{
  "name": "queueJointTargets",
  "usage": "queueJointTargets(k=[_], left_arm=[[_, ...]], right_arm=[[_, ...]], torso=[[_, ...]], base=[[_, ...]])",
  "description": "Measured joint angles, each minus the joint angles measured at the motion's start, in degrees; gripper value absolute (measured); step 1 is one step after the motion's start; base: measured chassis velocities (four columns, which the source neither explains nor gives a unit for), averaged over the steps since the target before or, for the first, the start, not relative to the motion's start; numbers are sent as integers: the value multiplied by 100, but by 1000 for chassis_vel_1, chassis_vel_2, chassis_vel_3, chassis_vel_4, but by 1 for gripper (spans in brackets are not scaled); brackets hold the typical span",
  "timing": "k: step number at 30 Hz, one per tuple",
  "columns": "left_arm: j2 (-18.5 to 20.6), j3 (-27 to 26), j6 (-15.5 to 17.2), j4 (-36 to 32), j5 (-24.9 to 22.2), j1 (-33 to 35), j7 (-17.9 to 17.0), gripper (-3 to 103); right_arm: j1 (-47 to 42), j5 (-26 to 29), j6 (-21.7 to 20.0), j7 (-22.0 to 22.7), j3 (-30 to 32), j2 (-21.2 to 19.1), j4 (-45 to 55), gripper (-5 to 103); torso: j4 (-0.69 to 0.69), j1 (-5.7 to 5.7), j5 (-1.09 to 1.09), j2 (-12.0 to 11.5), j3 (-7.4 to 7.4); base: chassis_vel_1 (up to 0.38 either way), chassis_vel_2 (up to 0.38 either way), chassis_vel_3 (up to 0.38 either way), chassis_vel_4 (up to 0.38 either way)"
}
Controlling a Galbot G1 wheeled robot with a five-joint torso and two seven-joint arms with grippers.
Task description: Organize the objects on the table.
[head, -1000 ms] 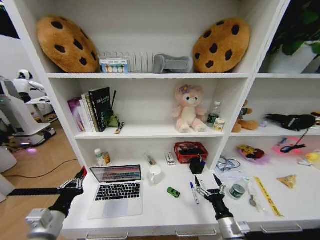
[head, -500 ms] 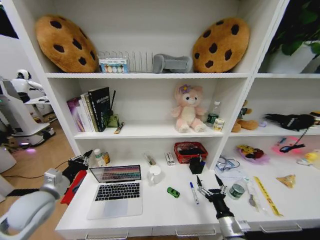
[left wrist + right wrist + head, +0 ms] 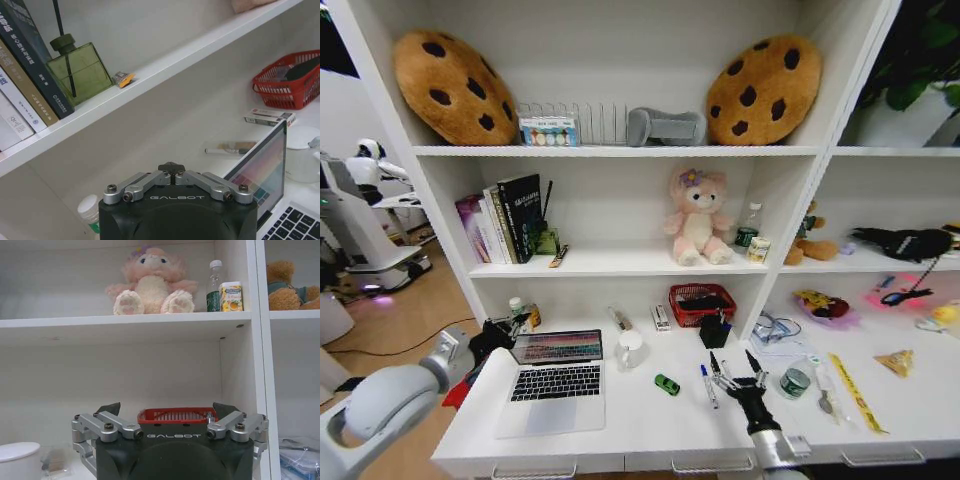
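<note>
On the white table (image 3: 620, 420), the laptop (image 3: 554, 385) sits just beside the closed left claw (image 3: 510, 327); right claw (image 3: 738, 371) spread apart.

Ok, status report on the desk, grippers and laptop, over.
Left gripper shut, beside the laptop's open screen. Right gripper open, above the table near the marker pens. Mug close to the right of laptop.

The left pincer (image 3: 510, 327) sits behind the silver laptop (image 3: 554, 382) screen's corner, its fingertips lost in dark blur. In the left wrist view the laptop is cut off by the edge. The small white-lidded jar (image 3: 794, 382) is partly hidden, and the tiny green oblong piece (image 3: 667, 384) is possibly a toy car.
</note>
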Motion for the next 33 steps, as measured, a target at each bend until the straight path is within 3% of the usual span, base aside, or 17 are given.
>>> queueJointTargets(k=[11, 33], left_arm=[[481, 35, -159, 420, 92, -40, 470, 0], [709, 353, -284, 597, 454, -4, 1063, 0]], right_arm=[[-46, -117, -7, 1, -24, 108, -8, 100], [-79, -185, 59, 16, 86, 324, -109, 100]], torso=[[0, 0, 0, 0, 0], [0, 0, 1, 1, 0]], base=[[0, 0, 0, 0], [0, 0, 0, 0]])
